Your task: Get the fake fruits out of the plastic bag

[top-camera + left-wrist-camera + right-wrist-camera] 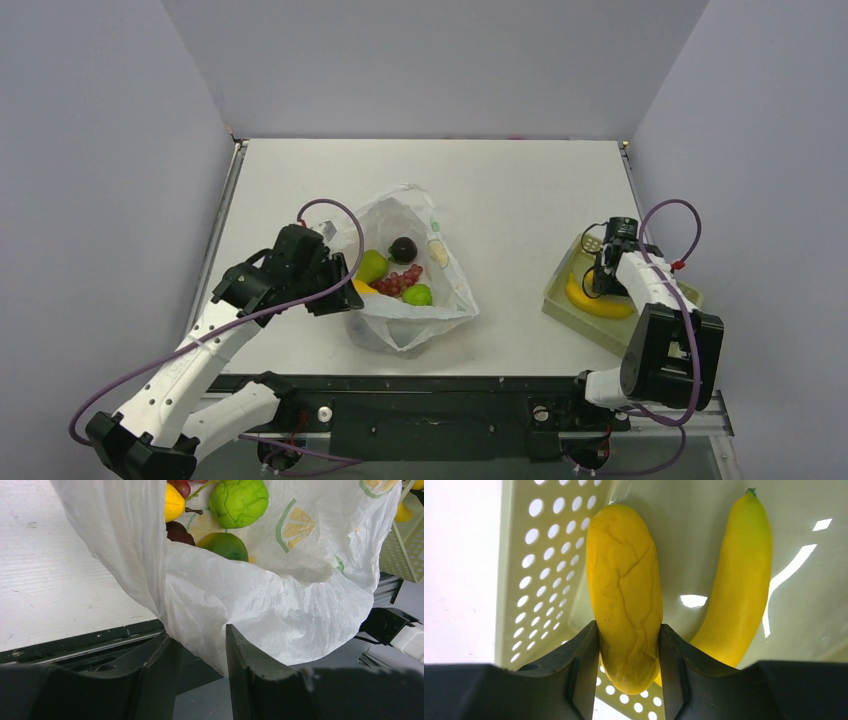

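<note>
The plastic bag (440, 300) lies open at mid-table. Inside it I see a green pear (372, 265), a dark purple fruit (403, 248), red grapes (400, 281), a green lime (418, 295) and a yellow piece (362, 288). My left gripper (345, 283) is at the bag's left rim. In the left wrist view a fold of the bag (280, 605) runs taut between the jaws of my left gripper (198, 634). My right gripper (628, 627) is shut on the yellow lumpy piece (624, 580), low inside the basket (539, 555) beside the banana (736, 580).
The pale yellow-green perforated basket (560, 295) stands at the right, near the table's front edge, with the banana (595, 302) lying in it. Grey walls close in the table on three sides. A black rail (430, 385) runs along the near edge.
</note>
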Controlling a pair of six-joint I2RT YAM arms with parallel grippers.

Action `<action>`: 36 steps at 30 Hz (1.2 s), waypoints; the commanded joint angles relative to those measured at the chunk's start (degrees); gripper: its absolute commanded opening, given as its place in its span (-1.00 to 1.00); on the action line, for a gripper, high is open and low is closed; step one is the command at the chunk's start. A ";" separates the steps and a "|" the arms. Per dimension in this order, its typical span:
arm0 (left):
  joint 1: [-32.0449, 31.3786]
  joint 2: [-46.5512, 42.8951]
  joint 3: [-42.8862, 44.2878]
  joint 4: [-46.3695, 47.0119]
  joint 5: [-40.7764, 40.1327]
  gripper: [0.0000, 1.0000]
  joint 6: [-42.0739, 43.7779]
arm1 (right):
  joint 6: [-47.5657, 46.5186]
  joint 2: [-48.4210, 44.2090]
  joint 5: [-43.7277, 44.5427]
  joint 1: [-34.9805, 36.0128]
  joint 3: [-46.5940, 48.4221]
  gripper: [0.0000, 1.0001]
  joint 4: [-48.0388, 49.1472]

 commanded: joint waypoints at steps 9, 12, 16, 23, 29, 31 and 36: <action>0.14 -1.78 2.00 -0.57 0.76 -0.29 1.89 | -0.60 -1.05 -2.34 1.62 1.62 0.42 6.30; 0.14 -2.06 1.31 -0.21 0.77 -0.28 1.31 | -4.94 -3.30 -5.64 2.78 2.45 0.61 5.54; 0.21 -3.32 1.35 -0.57 -0.01 -0.18 0.74 | -15.55 -10.82 -6.88 5.04 2.88 0.71 0.34; 0.43 -5.10 0.91 -0.67 -0.60 -0.19 0.10 | -46.81 -20.08 -8.78 22.15 5.80 0.72 -0.32; 0.79 -4.99 1.36 -2.22 -1.34 -0.37 0.05 | -62.81 -23.10 -17.23 43.92 12.05 0.66 7.56; 0.91 -5.37 1.28 -2.20 -1.53 -0.44 -0.12 | -65.77 -20.84 -21.47 50.18 14.83 0.60 10.98; 1.16 -5.68 0.35 -1.50 -2.04 -0.63 -0.74 | -68.93 -8.56 -26.37 61.31 21.28 0.21 13.76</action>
